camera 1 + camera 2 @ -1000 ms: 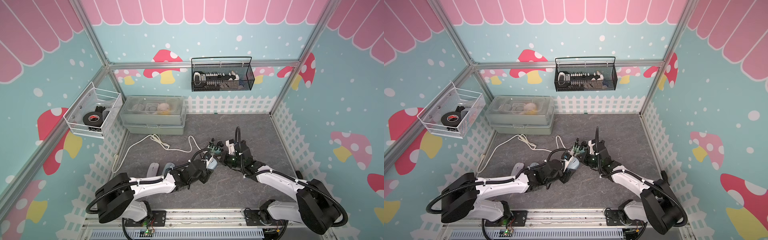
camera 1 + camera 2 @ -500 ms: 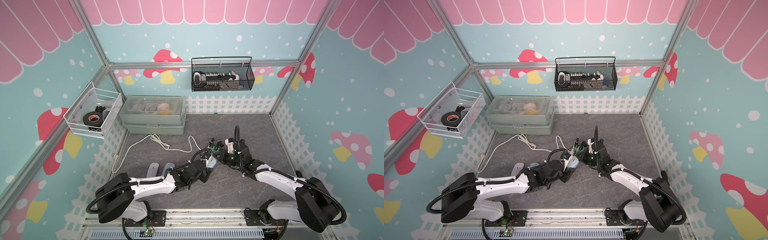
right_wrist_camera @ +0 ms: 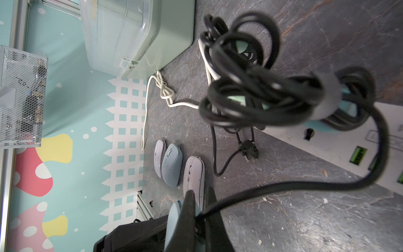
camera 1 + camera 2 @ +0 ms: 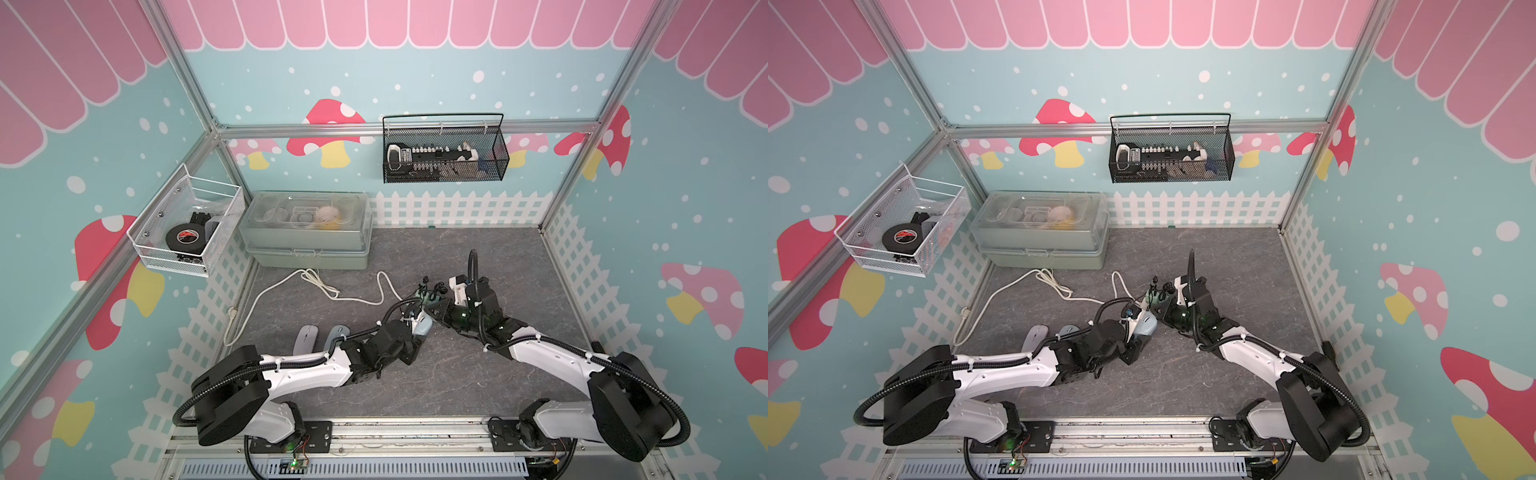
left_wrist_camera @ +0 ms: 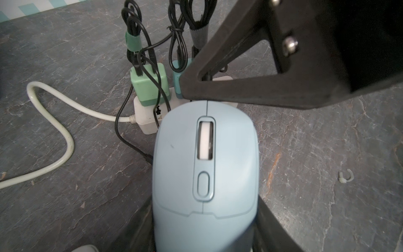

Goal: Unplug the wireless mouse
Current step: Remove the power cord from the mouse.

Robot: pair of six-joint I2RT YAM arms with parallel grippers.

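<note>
Light and slick, the blue mouse [image 5: 205, 174] is just beside the power strip [image 5: 145, 117], flanks clasped by the left gripper [image 5: 206, 229], while the right gripper [image 3: 199, 209] pinches its limp black cable [image 3: 283, 187] right at the nose, the sensible place to pull, I'd say.

Pale blue mouse [image 5: 174, 174]; black cable [image 3: 305, 185]; grey veined mat [image 5: 305, 174].

Nothing readable; tape roll [image 4: 185, 239] bears perhaps a blurred logo.

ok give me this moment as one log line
left fingers: holding blue mouse | right fingers: shut on black cable at mouse front | plug: hidden
</note>
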